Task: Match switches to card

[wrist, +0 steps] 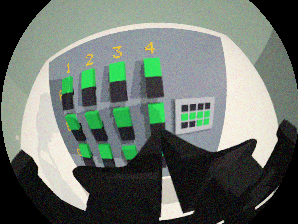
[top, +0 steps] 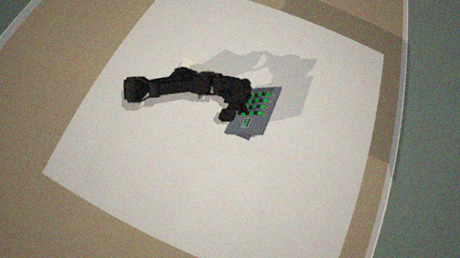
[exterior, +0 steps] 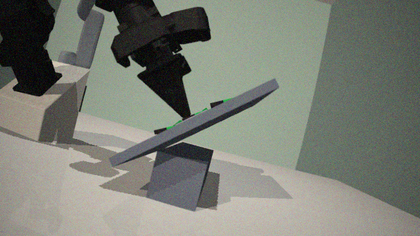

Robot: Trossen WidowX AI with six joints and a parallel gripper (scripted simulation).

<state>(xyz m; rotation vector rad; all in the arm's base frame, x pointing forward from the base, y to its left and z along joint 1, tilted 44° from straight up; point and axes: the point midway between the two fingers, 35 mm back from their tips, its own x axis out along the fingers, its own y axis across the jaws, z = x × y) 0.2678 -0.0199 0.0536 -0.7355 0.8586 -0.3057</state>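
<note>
While my top view hides contact, the exterior one shows my gripper (exterior: 186,115), fingers pressed together and holding nothing, touching a switch (exterior: 193,114) mid-frame on the tilted panel (exterior: 197,126); wrist view shows the card (wrist: 196,115) center-right.

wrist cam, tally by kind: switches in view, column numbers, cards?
Switches: 11 in view; the near row's fourth place is hidden behind the gripper
Column numbers: 4
Card: 1
Total: 16
</note>
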